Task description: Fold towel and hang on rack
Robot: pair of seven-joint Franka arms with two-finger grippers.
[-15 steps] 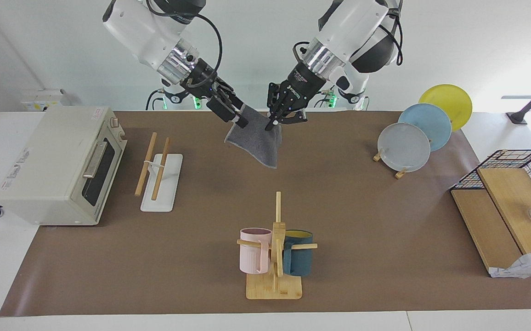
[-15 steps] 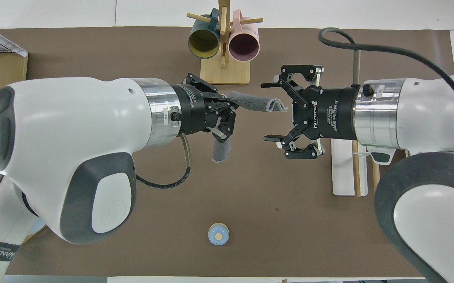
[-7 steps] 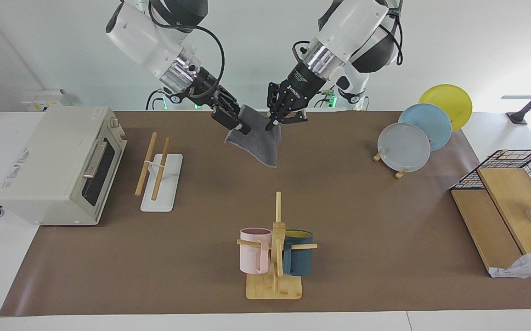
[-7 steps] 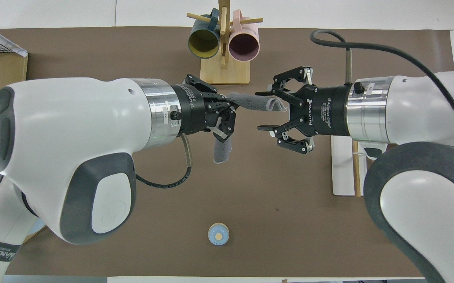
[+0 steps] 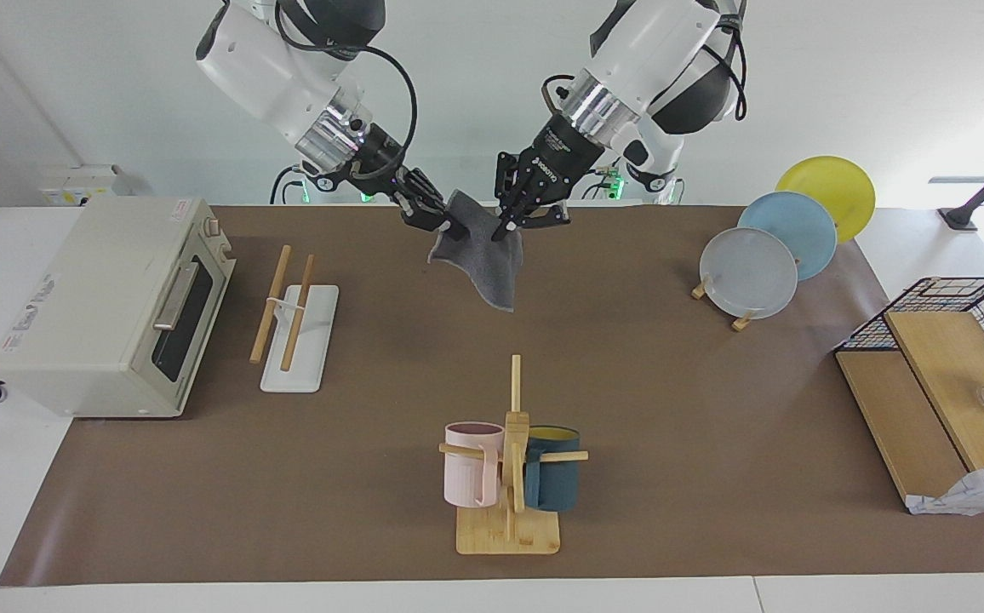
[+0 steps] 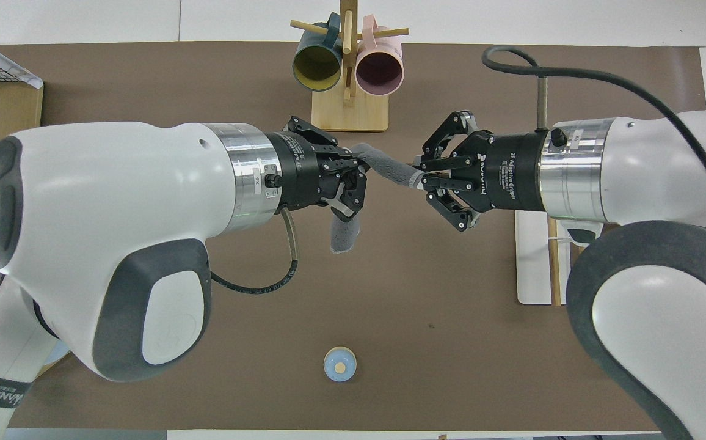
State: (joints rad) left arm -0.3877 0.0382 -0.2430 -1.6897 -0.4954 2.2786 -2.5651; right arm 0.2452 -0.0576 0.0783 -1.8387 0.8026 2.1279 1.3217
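The towel [image 5: 485,255] [image 6: 383,168] hangs in the air over the mat's middle, dark grey face showing, held between both grippers with one corner drooping down. My left gripper [image 5: 505,230] [image 6: 359,168] is shut on one upper corner. My right gripper [image 5: 451,228] [image 6: 421,179] is shut on the other upper corner, its fingertips pinching the pale stitched edge. The rack [image 5: 283,305] [image 6: 549,244], two light-wood rods over a flat white base, stands on the mat toward the right arm's end, largely hidden under the right arm in the overhead view.
A toaster oven [image 5: 109,302] sits beside the rack at the right arm's end. A mug tree [image 5: 511,460] [image 6: 347,67] with a pink and a teal mug stands farther from the robots. Plates on a stand [image 5: 764,255] and a wire basket [image 5: 969,319] are toward the left arm's end. A small blue cap [image 6: 339,364] lies near the robots.
My right gripper, open beside the towel's free corner a second ago, moved in and shut on it. The towel's top edge is still slack. The left gripper kept its grip.
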